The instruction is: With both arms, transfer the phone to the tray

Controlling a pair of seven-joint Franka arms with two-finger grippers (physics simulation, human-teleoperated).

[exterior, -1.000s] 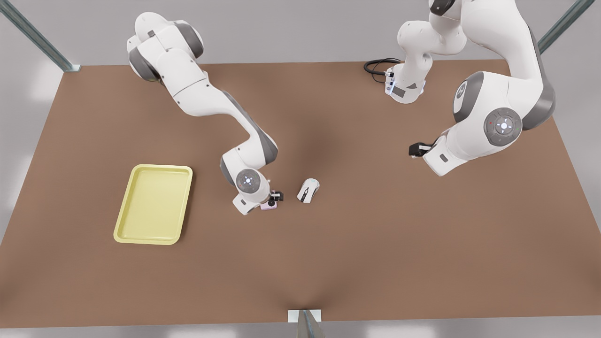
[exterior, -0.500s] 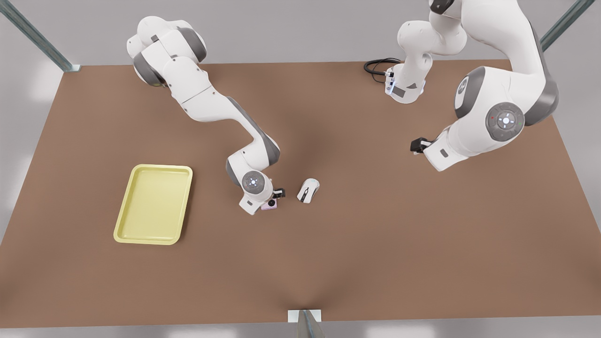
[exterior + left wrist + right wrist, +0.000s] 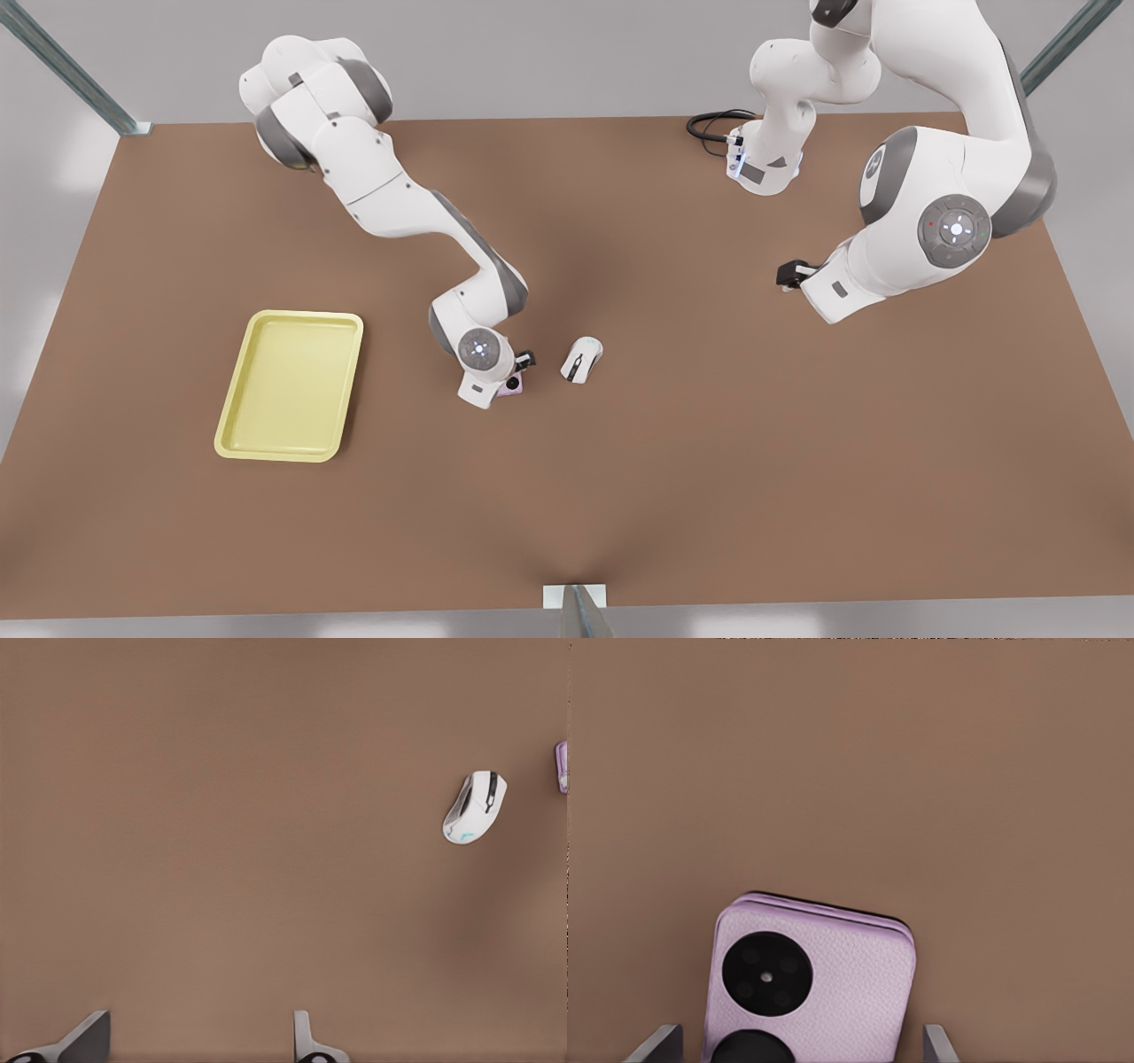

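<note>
R hand (image 3: pixel 512 377) low over phone (image 3: pixel 806 988) at desk (image 3: pixel 709 461) centre, fingers (image 3: pixel 656 1043) spread wide either side, not gripping. Mouse (image 3: pixel 581 359) just right of phone. Tray (image 3: pixel 232 434) well left. L hand (image 3: pixel 788 276) waits far right, fingers apart.

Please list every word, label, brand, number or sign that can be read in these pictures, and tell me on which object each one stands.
No readable text anywhere.
phone: two black circles on its lilac face, no lettering.
mouse: dark stripe and a pale blue mark, no letters.
tray: plain yellow.
right gripper, open around the phone, and left gripper, open over the table: no markings.
</note>
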